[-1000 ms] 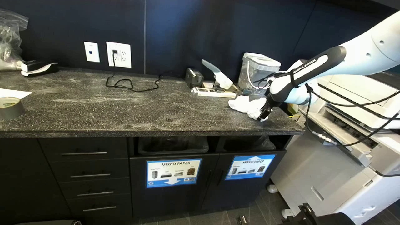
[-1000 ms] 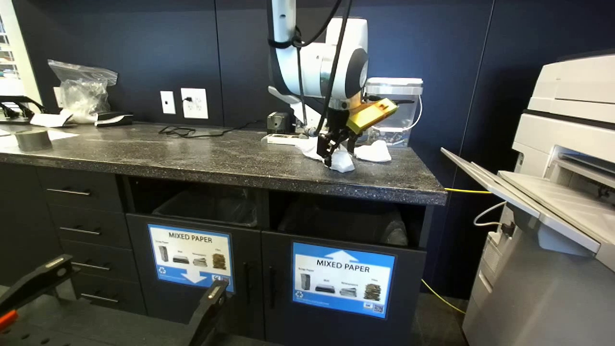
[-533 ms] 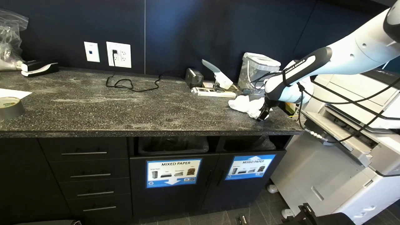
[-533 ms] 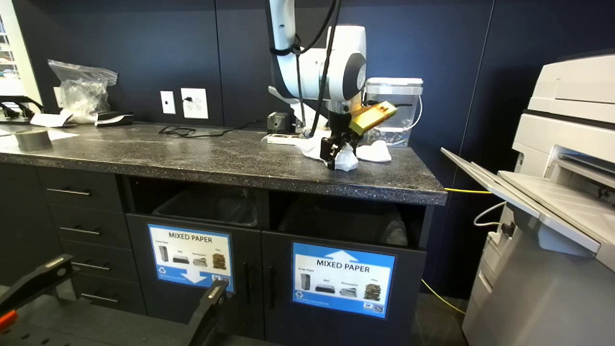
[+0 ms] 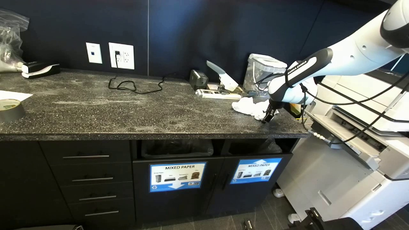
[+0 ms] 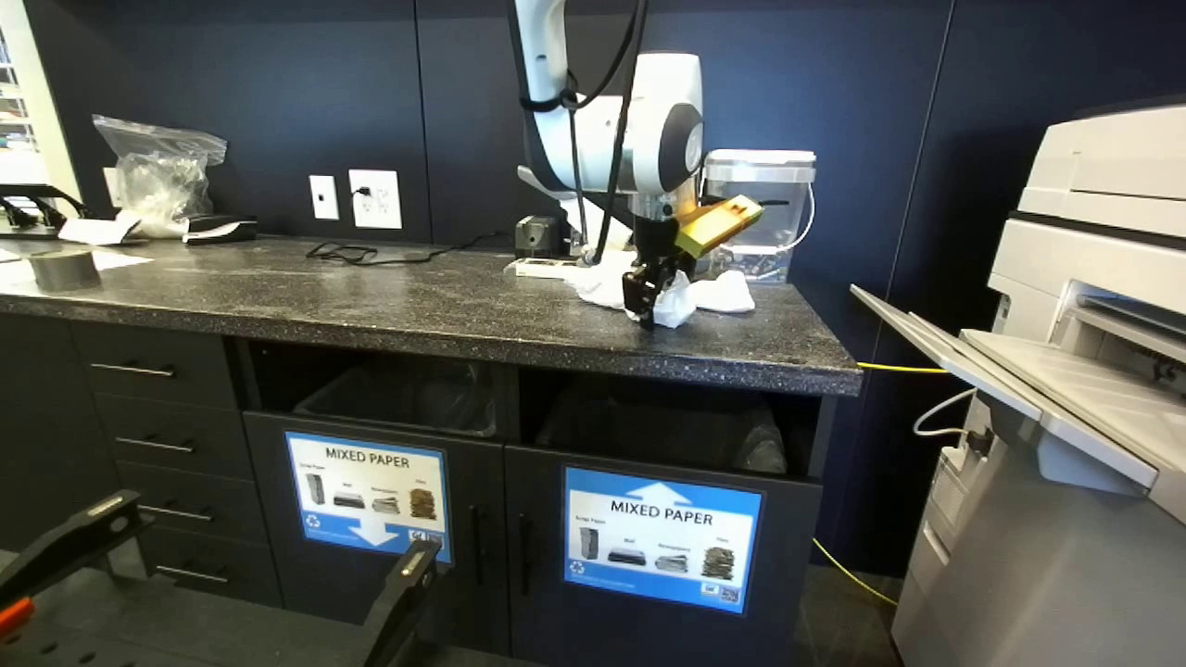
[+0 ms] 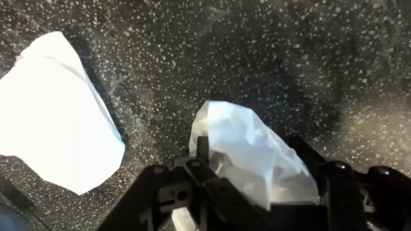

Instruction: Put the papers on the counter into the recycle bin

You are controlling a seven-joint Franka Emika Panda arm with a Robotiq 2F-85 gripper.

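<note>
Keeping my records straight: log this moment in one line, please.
gripper: straddling one crumpled paper, firm hold unclear | more papers: lying nearby on counter | step: likely grasping

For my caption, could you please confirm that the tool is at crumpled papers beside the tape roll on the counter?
Not beside the tape roll, no: both exterior views show the tool at crumpled papers on the counter, but towards the printer.

In both exterior views we face the counter from well beyond its front edge, sharing its right front corner; in the wrist view we look down from close above.
</note>
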